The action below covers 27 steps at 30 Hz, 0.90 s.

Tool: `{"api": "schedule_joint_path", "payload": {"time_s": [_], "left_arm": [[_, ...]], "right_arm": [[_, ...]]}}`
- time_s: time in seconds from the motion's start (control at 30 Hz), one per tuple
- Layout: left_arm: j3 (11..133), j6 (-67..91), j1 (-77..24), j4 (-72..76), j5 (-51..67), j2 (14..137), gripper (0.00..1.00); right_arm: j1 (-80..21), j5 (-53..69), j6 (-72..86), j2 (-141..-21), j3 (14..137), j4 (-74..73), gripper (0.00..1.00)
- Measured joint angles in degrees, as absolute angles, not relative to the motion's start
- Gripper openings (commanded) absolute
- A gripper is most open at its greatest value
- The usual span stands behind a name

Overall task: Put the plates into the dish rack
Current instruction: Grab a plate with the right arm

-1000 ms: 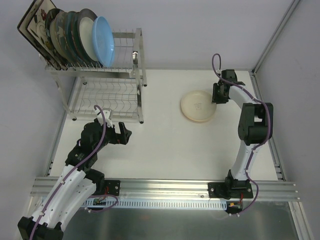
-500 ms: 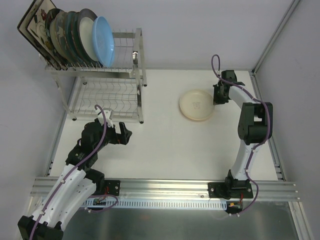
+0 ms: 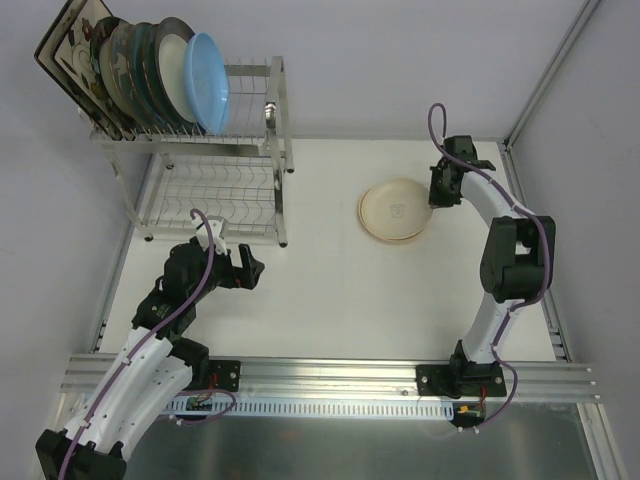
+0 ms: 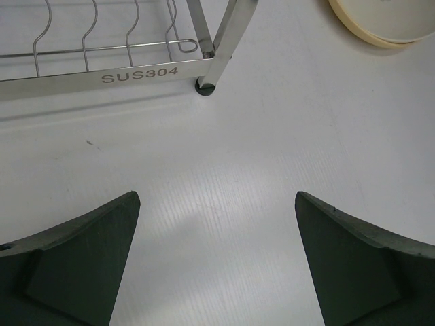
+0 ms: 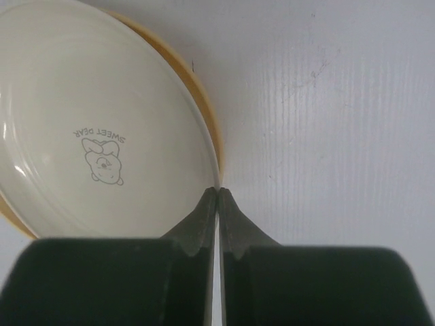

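Note:
A pale yellow plate (image 3: 394, 209) with a small bear print lies right of centre on the white table. My right gripper (image 3: 436, 192) is shut on its right rim, and the plate looks tilted up on that side. In the right wrist view the fingertips (image 5: 207, 204) pinch the rim of the plate (image 5: 102, 129). The silver dish rack (image 3: 276, 150) stands at the back left, with several plates in its upper tier, a light blue plate (image 3: 208, 80) foremost. My left gripper (image 3: 250, 270) is open and empty by the rack's front right leg.
The rack's lower tier (image 3: 215, 205) holds no plates. In the left wrist view the rack's front bar (image 4: 136, 75) is marked SUS304, its leg (image 4: 207, 83) stands just ahead, and the yellow plate's edge (image 4: 380, 27) shows at top right. Walls close off the back and sides.
My right gripper has lifted the plate's right rim a little, so the plate now tilts and sits slightly further right. The left arm has not moved.

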<state>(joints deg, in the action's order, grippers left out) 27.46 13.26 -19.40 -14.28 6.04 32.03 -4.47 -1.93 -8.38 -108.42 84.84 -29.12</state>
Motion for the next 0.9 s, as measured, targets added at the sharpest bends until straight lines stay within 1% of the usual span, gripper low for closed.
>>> {"api": "schedule_joint_path", "payload": {"time_s": [0.53, 0.73, 0.83, 0.9], "left_arm": [[27.5, 15.5, -19.4, -14.3, 7.1, 31.9, 0.99], [27.5, 15.7, -19.4, -14.3, 7.1, 32.2, 0.99], [27.5, 15.7, -19.4, -14.3, 7.2, 32.2, 0.99], [27.5, 15.7, -19.4, -14.3, 7.2, 32.3, 0.99]], "right_arm": [[-4.8, 0.2, 2.6, -104.5, 81.3, -33.1, 0.01], [-4.8, -1.7, 6.9, -104.5, 79.3, -35.2, 0.01], [-4.8, -2.4, 8.4, -104.5, 78.4, -35.4, 0.03], [-4.8, -2.8, 9.1, -104.5, 78.0, -35.4, 0.07]]}}
